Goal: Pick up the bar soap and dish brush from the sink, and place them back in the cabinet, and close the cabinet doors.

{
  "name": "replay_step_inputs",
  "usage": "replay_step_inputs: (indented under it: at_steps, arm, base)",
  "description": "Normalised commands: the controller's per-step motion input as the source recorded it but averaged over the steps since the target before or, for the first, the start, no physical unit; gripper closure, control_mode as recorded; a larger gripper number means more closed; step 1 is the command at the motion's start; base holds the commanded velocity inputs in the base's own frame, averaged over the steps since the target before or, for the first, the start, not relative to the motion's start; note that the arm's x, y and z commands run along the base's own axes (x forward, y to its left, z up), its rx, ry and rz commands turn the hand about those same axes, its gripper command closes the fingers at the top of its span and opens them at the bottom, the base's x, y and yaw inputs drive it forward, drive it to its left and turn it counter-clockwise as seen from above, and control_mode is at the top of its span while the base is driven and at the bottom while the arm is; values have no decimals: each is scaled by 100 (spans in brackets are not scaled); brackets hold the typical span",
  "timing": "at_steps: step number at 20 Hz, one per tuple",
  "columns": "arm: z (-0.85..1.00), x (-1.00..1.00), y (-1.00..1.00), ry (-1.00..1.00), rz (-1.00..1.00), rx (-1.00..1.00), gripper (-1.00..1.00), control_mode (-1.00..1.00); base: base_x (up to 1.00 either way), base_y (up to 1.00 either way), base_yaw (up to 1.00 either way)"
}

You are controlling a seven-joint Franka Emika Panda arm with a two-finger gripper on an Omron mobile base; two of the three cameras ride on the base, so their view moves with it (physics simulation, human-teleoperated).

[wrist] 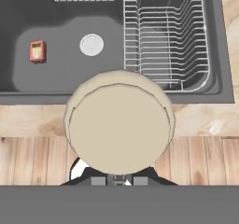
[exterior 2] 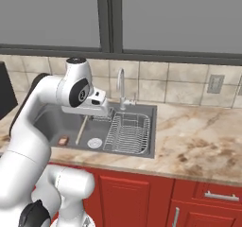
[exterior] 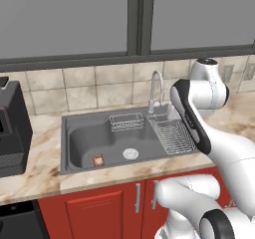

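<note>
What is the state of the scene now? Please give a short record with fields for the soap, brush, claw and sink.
soap: flat on the sink floor, left of the drain
brush: in the claw, hanging down over the sink
claw: shut on the brush
sink: dark grey basin, wire rack on its right side, faucet behind

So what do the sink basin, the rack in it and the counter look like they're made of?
The sink looks like matte dark grey composite or coated metal, with a dull, even surface. The rack looks like bright metal wire, in thin silvery bars. The counter looks like polished beige marble or stone, mottled with brown veins.
</note>
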Motion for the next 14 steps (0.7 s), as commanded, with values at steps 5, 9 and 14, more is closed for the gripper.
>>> replay_step_inputs:
  at_steps: [5,9,14]
  arm:
    - [0,0,0,0,0,0,100,100]
    - [0,0,0,0,0,0,100,100]
    - [0,0,0,0,0,0,100,100]
  base:
    - [-23,-4,-23]
    - [-8,-7,-31]
    - [-3,-28,-26]
